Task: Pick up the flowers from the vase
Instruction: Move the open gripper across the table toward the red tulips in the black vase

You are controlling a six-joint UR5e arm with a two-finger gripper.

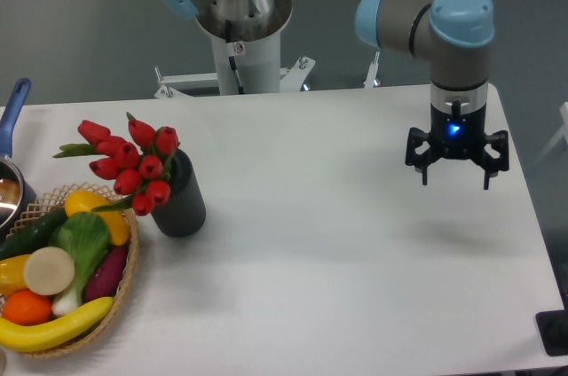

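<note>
The flowers (129, 163), a bunch of red tulip buds with green leaves, stand in the vase (180, 201), a short dark cylinder at the left of the white table. The bunch leans to the left over the basket's edge. My gripper (456, 181) hangs above the table's right side, far to the right of the vase. Its fingers (424, 170) point down, spread apart, with nothing between them.
A wicker basket (126, 278) of toy fruit and vegetables sits just left of the vase at the front left. A metal pot with a blue handle (11, 110) is at the left edge. The arm's base (241, 48) stands behind the table's far edge.
</note>
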